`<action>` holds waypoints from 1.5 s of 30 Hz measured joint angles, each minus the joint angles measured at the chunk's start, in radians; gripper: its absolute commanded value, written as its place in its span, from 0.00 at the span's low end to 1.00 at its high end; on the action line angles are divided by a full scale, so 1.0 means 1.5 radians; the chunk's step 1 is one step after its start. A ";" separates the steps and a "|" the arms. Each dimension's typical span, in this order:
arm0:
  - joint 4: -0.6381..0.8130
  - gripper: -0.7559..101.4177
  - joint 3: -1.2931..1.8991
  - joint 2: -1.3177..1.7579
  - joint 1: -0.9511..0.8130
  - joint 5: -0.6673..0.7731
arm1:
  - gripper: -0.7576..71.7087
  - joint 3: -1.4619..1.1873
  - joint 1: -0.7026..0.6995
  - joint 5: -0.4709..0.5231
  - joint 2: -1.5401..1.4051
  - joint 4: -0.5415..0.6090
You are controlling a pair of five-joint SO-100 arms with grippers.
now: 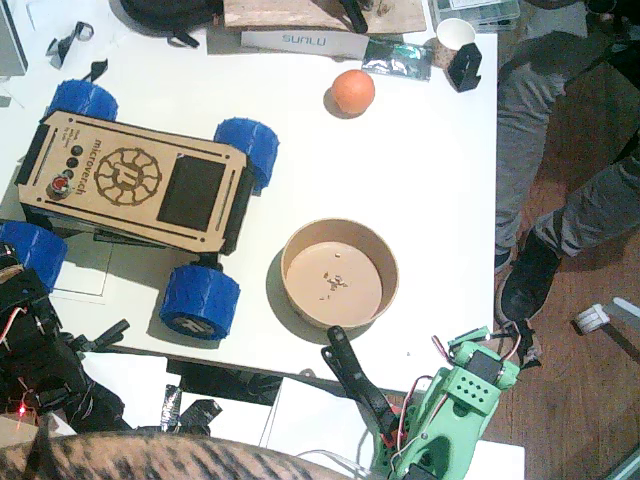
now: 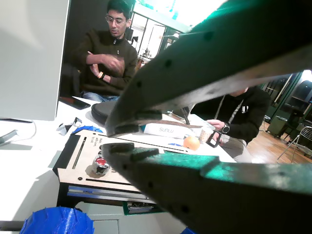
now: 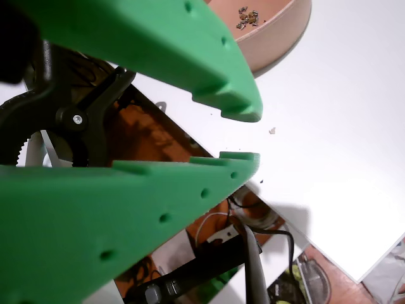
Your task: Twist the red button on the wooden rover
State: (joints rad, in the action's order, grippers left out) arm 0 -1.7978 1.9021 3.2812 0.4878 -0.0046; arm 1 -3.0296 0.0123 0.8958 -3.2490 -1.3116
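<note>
At the rover's left end, beside three black buttons [image 1: 74, 160], the red button [image 1: 61, 184] sat in its grey ring on the wooden rover [image 1: 135, 180]. Aimed at it in a wrist view, the left gripper [image 2: 113, 138] had narrowly parted, empty jaws, well short. Closing off-centre could skid across the plywood or roll the rover. The right gripper [image 3: 243, 136], jaws apart, was empty near the bowl [image 1: 340, 272].

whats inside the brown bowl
The brown bowl holds only a few small crumb-like bits near the middle of its floor. What they are is too small to tell. Nothing covers the bowl.
</note>
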 measured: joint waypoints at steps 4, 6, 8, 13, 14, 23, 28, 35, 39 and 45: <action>0.015 0.01 0.000 -0.030 -0.001 0.000 | 0.04 0.000 0.000 0.000 0.000 0.000; 0.030 0.01 0.000 -0.051 -0.003 0.000 | 0.04 0.000 0.000 0.000 0.000 0.000; 0.045 0.01 0.000 -0.087 -0.001 0.000 | 0.04 0.000 0.000 0.000 0.000 0.000; 0.088 0.01 0.000 -0.191 -0.002 0.000 | 0.04 0.000 0.000 0.000 0.000 0.000; 0.098 0.01 0.000 -0.215 -0.002 0.000 | 0.04 0.000 0.000 0.000 0.000 0.000; 0.157 0.01 0.001 -0.346 -0.002 0.000 | 0.04 0.000 0.000 0.000 0.000 0.000; 0.184 0.01 0.001 -0.411 -0.002 0.000 | 0.04 0.000 0.000 0.000 0.000 0.000; 0.207 0.01 0.002 -0.523 -0.013 0.000 | 0.04 0.000 0.000 0.000 0.000 0.000; 0.207 0.01 0.002 -0.563 -0.055 0.000 | 0.04 0.000 0.000 0.000 0.000 0.000; 0.231 0.01 0.002 -0.633 -0.103 0.000 | 0.04 0.000 0.000 0.000 0.000 0.000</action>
State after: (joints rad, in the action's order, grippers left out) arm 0 -1.4511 1.9052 2.3317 0.3329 -0.0046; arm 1 -3.0296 0.0123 0.8958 -3.2490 -1.3116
